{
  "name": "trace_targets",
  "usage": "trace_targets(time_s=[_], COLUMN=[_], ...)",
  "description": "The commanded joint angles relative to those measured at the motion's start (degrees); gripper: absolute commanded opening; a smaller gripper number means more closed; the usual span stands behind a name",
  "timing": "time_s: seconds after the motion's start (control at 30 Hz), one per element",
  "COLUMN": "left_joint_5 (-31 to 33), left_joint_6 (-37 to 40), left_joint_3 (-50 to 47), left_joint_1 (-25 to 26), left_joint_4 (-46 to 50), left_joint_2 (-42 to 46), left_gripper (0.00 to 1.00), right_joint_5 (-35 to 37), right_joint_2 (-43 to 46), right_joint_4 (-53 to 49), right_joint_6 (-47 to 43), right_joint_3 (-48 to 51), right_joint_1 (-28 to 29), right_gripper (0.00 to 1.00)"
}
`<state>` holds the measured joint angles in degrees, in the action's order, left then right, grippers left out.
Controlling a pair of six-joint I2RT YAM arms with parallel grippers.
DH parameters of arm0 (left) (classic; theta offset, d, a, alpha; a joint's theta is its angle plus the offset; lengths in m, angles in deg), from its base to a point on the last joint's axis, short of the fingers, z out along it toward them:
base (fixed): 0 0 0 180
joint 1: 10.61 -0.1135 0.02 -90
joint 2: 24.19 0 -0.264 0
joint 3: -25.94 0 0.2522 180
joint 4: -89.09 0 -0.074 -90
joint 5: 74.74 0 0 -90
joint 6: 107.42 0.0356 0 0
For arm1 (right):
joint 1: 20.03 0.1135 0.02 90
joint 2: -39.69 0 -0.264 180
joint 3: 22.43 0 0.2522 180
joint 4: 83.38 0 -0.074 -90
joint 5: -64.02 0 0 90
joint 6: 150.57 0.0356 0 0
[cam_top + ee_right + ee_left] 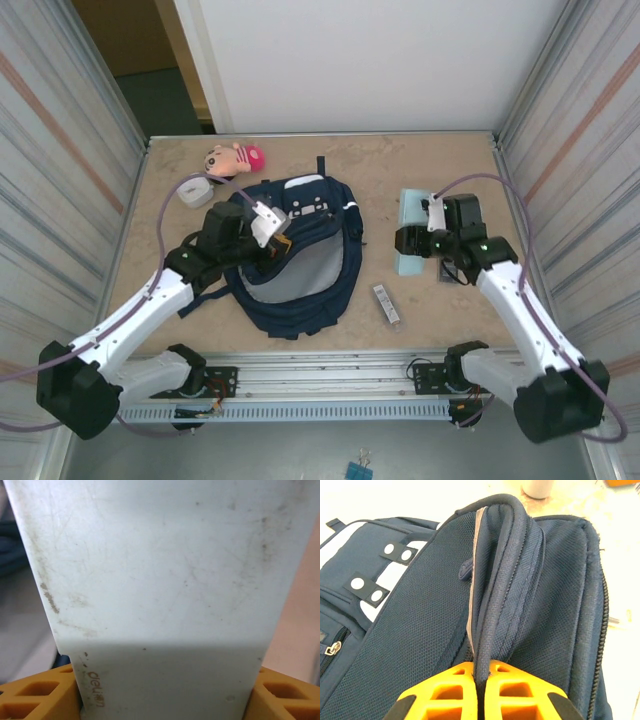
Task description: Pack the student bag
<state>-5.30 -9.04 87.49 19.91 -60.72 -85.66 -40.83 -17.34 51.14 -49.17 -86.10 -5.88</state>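
1. Student bag [300, 250]: a navy backpack lying flat at the middle of the bench [440, 165]. Its main compartment gapes and grey lining shows inside.
2. Left hand [479, 685]: the 2 orange fingers [445, 690] are pressed together on a raised fold of the bag's zipper rim. From above, this hand sits over the bag's upper left part.
3. Right hand [408, 240]: it lies to the right of the bag without touching it, clamped across a pale box [409, 215]. The wrist view shows 1 orange finger against each side of the box.
4. Plush doll [236, 158]: it lies at the far edge of the bench, just beyond the bag's top.
5. White roll [194, 192]: it sits left of the bag, near the doll.
6. Small grey bar [386, 304]: it lies on the bench to the right of the bag's lower part.
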Motion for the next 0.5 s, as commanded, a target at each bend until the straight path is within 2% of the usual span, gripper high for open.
trace_targets(time_s=[0.0, 0.13, 0.23, 0.47], left_joint_5=[-9.0, -11.7, -12.7, -16.1], left_joint_6=[-3.8, -3.8, -4.1, -3.9], left_joint_3=[3.2, 4.1, 5.4, 8.8], left_joint_1=[-1.5, -1.8, -2.0, -2.1], left_joint_4=[-3.6, -3.2, -2.5, -1.9], left_joint_2=[2.3, 1.6, 0.5, -1.1], left_gripper=[0.03, 0.04, 0.04, 0.04], right_joint_5=[-8.4, -5.5, 0.2, 15.1], right_joint_2=[3.8, 5.4, 4.9, -4.1], right_joint_4=[7.5, 7.8, 8.0, 11.0], right_joint_6=[-15.0, -35.8, -49.2, -67.3], right_joint_3=[1.0, 1.2, 2.1, 1.8], right_joint_1=[3.9, 14.9, 23.2, 36.4], right_gripper=[0.59, 0.56, 0.56, 0.56])
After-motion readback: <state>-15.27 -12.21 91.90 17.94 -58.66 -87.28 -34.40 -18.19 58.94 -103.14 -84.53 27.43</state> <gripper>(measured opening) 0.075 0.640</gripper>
